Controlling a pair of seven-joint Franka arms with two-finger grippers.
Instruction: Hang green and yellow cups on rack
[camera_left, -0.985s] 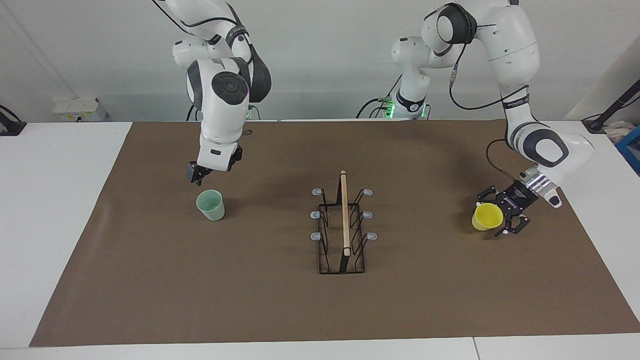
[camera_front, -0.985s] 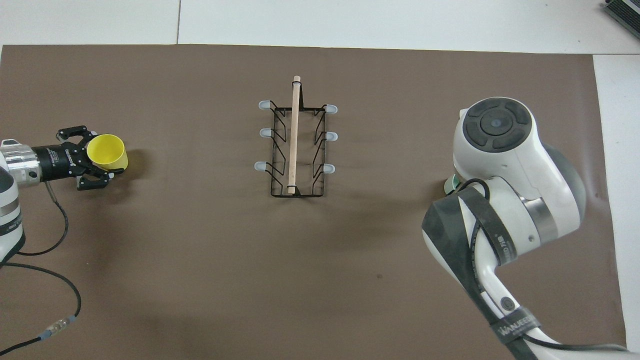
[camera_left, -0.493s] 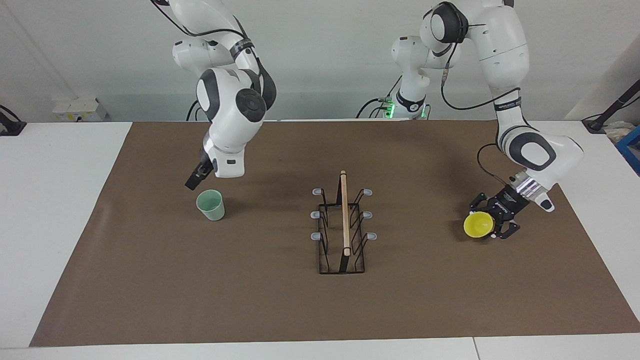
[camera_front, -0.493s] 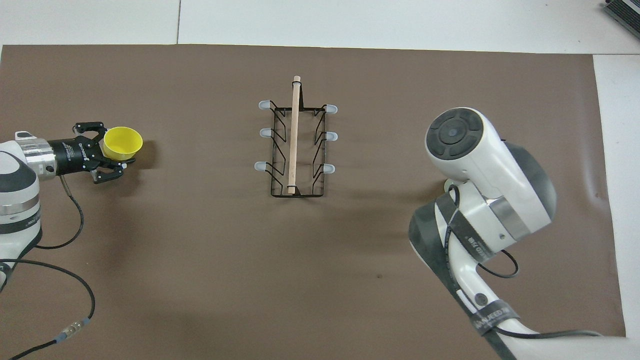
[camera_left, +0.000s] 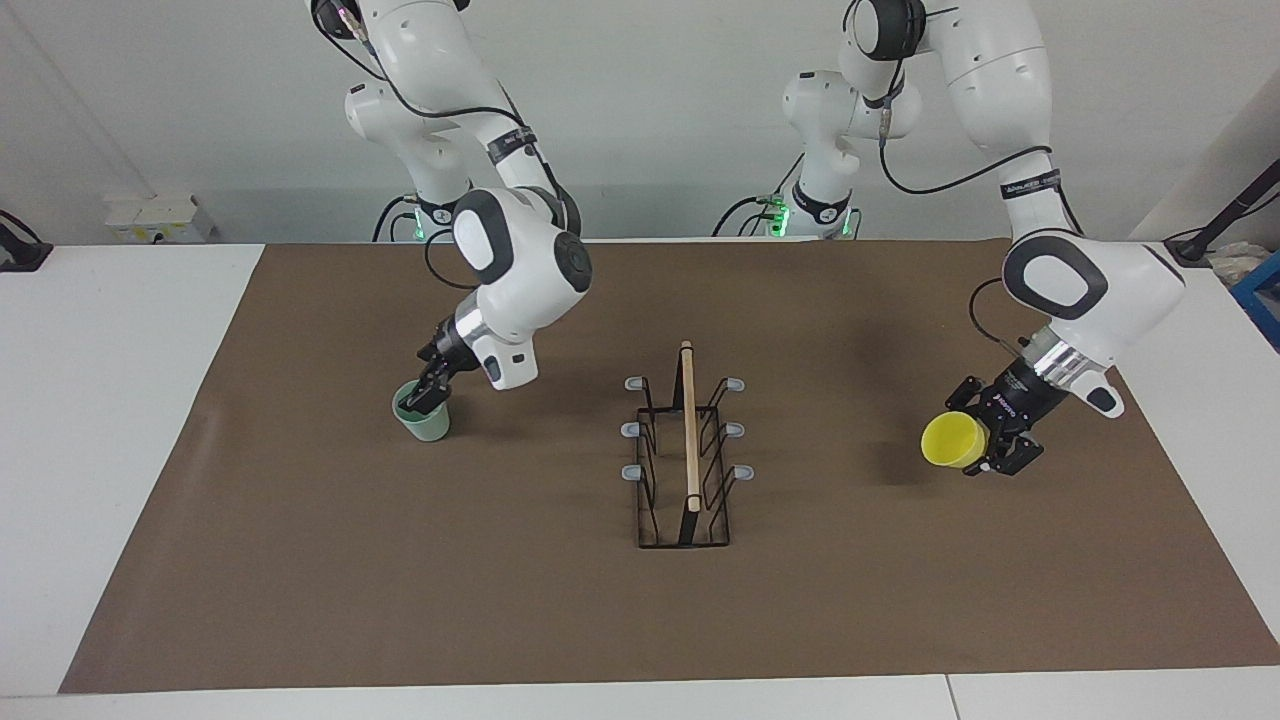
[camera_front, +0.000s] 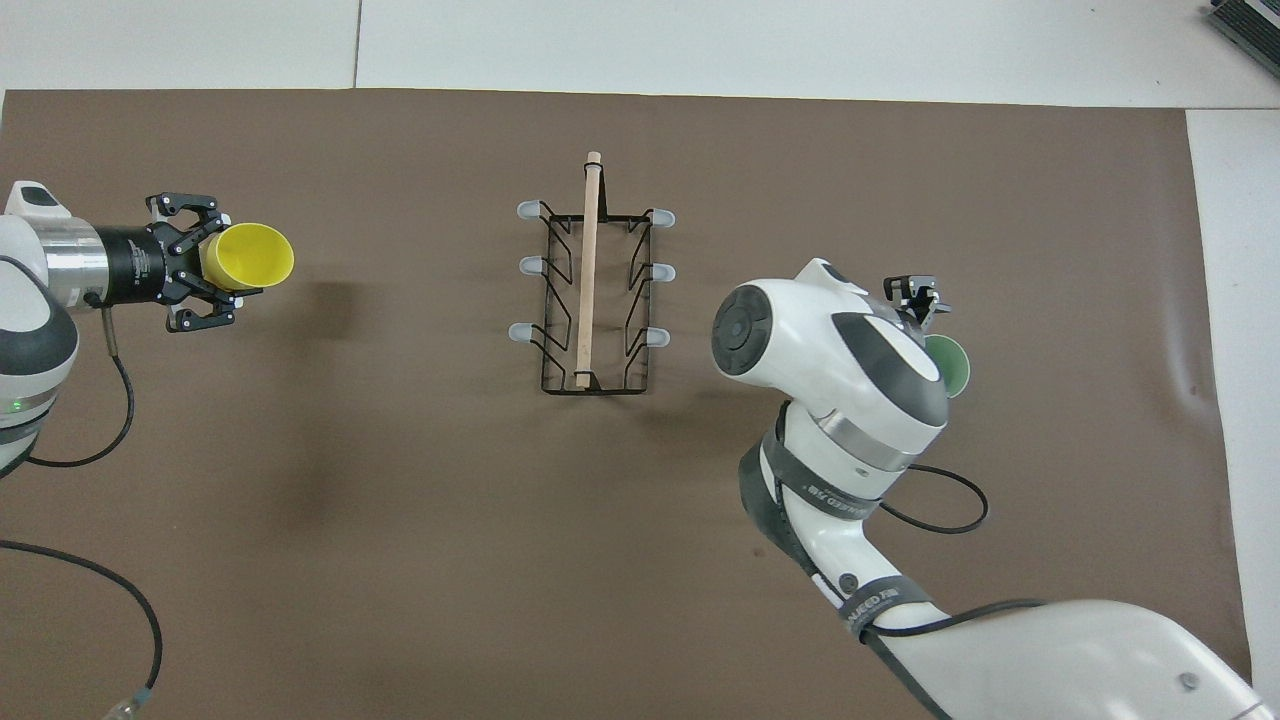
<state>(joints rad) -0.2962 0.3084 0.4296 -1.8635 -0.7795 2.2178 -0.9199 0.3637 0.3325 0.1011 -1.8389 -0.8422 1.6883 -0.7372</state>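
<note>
The pale green cup (camera_left: 424, 418) stands upright on the mat toward the right arm's end. My right gripper (camera_left: 423, 396) is tilted down just above its rim. In the overhead view the right arm covers most of this cup (camera_front: 951, 365). My left gripper (camera_left: 988, 447) is shut on the yellow cup (camera_left: 950, 440) and holds it tilted above the mat, mouth toward the rack (camera_left: 688, 452). Both also show in the overhead view, the left gripper (camera_front: 212, 266) and the yellow cup (camera_front: 250, 258). The black wire rack (camera_front: 590, 290) stands mid-table, all its prongs bare.
A brown mat (camera_left: 500, 600) covers the white table (camera_left: 110, 400). A white socket strip (camera_left: 160, 215) lies at the table's edge nearer to the robots at the right arm's end. The left arm's cable (camera_front: 110, 400) hangs over the mat.
My right gripper has tilted and come down from above the green cup toward its rim. My left gripper has raised the yellow cup off the mat and tilted it.
</note>
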